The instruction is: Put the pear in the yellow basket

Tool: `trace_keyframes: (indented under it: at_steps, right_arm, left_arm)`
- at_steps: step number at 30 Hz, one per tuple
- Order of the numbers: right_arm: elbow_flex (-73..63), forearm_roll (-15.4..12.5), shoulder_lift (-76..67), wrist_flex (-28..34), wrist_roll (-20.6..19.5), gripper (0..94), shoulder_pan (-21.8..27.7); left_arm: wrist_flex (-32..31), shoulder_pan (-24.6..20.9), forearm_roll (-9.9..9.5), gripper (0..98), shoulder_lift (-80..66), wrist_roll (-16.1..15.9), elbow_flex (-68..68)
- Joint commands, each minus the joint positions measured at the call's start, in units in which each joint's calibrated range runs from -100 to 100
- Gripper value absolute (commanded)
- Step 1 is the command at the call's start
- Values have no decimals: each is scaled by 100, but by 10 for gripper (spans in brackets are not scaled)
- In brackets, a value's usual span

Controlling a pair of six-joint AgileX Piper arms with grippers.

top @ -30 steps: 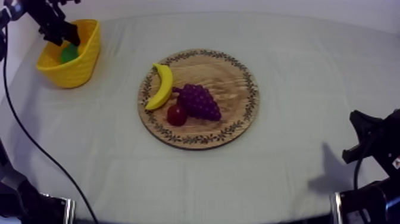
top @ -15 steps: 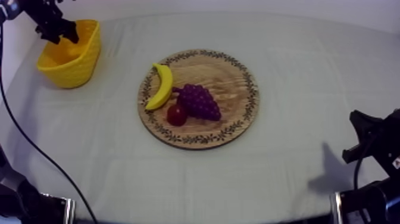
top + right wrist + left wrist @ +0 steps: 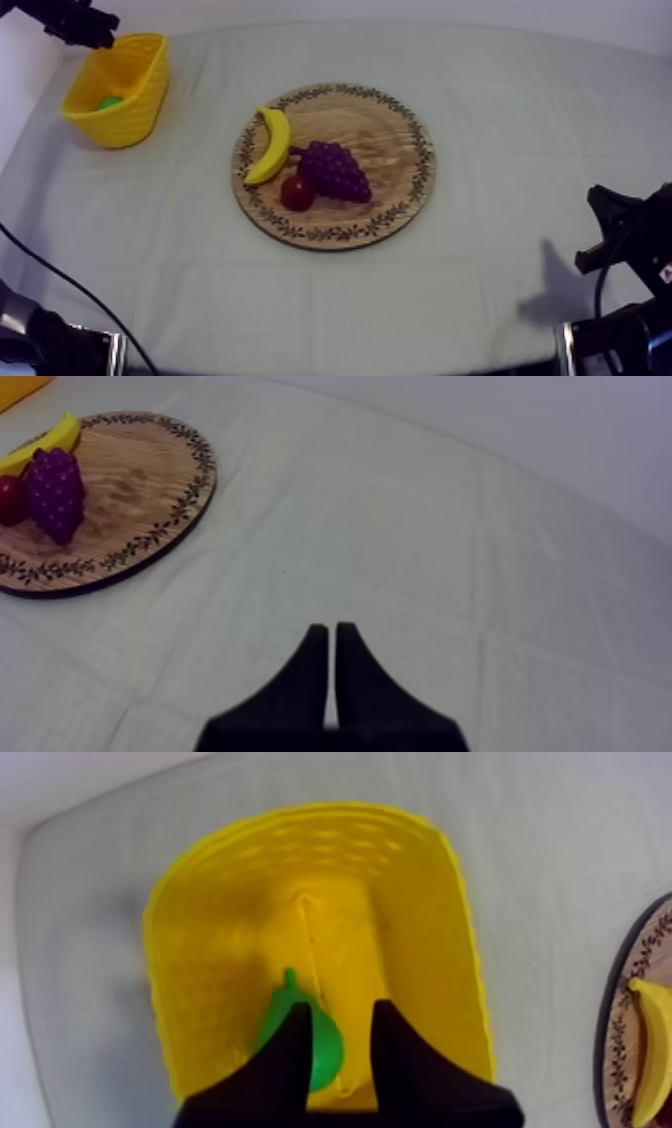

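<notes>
Now that the small green toy pear (image 3: 327, 1042) lies on the floor of the yellow plastic basket (image 3: 200, 952), the task reads as done. Left gripper (image 3: 341, 1007) hangs above it, black fingers (image 3: 288, 1067) released and empty. A second ago it was down inside the basket; it has since lifted clear. Right gripper (image 3: 331, 628) unchanged, pressed together over the cloth-covered worktop (image 3: 450, 526).
</notes>
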Motion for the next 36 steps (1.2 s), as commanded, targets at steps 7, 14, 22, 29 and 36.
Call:
trace_keyframes:
  at_steps: [7,14,22,29,36]
  right_arm:
    - [0,-1,-4,1,-2,4,-3]
    - [0,-1,-4,1,-2,4,-3]
    - [0,-1,-4,1,-2,4,-3]
    - [0,-1,-4,1,-2,4,-3]
    - [0,-1,-4,1,-2,4,-3]
  left_arm:
    - [-595,61,126,71,-1478,29,1356]
    - [-1258,234,154,14,-2656,-78,2679]
    - [-2128,468,173,1,-4118,-12,4463]
    - [-2851,705,147,0,-5670,-174,6114]
    - [-3306,885,135,0,-7405,-451,7595]
